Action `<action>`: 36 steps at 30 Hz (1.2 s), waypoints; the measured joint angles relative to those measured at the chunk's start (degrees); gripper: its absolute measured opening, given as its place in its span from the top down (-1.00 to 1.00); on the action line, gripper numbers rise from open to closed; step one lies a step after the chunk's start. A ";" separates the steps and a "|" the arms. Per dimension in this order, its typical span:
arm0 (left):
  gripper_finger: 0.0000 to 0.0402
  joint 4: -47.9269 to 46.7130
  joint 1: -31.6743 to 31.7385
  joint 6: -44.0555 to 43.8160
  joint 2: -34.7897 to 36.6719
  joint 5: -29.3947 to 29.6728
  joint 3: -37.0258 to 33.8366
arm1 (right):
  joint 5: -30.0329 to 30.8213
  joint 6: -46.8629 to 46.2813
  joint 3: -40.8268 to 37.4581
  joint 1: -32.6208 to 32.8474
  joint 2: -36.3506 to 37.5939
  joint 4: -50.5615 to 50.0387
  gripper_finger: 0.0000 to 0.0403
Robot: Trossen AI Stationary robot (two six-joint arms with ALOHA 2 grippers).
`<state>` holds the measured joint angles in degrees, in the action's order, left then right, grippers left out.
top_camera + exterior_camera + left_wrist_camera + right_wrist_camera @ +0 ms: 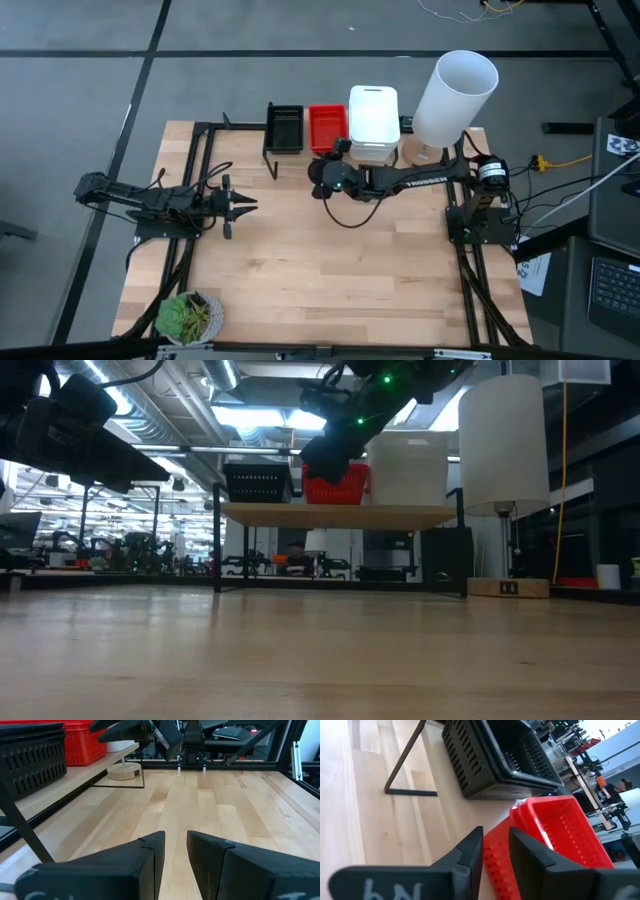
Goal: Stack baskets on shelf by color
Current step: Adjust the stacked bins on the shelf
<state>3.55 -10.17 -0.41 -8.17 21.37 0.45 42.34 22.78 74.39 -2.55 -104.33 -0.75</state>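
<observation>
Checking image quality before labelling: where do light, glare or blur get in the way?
Low view: bright ceiling lights behind leave the right gripper nearly a silhouette before the red baskets. Right wrist view: its own fingers are blurred, the black baskets sharper. High view: evenly lit, no glare on the table.

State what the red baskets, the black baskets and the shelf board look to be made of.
Red baskets: likely molded plastic, slightly glossy, with regular slotted walls. Black baskets: the same slotted build, duller, probably plastic too. Shelf board: pale wood by its colour, matte; its legs look like thin black metal.
</observation>
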 joint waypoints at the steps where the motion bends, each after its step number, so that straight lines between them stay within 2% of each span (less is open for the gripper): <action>1: 0.63 0.00 0.00 0.00 -0.01 0.00 0.01 | -0.02 0.01 0.00 -0.17 0.02 0.37 0.54; 9: 0.63 0.00 0.00 0.00 0.01 0.01 0.02 | -3.22 0.01 0.02 -0.62 0.02 3.25 0.54; 19: 0.63 0.02 0.02 -0.02 -0.01 0.00 0.00 | -3.17 1.49 0.02 0.10 0.02 5.31 0.54; 25: 0.63 0.00 0.01 -0.01 0.01 0.00 0.00 | 6.42 4.94 0.02 4.91 0.04 2.45 0.54; 30: 0.63 0.00 0.01 -0.02 0.01 0.00 0.01 | 13.51 5.10 0.02 5.51 0.04 1.06 0.54; 36: 0.63 0.02 0.00 0.00 0.00 0.00 0.00 | 14.61 11.12 2.02 4.18 0.09 4.39 0.54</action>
<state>3.57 -10.17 -0.41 -8.17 21.37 0.45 56.95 33.90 76.41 1.63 -104.25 3.64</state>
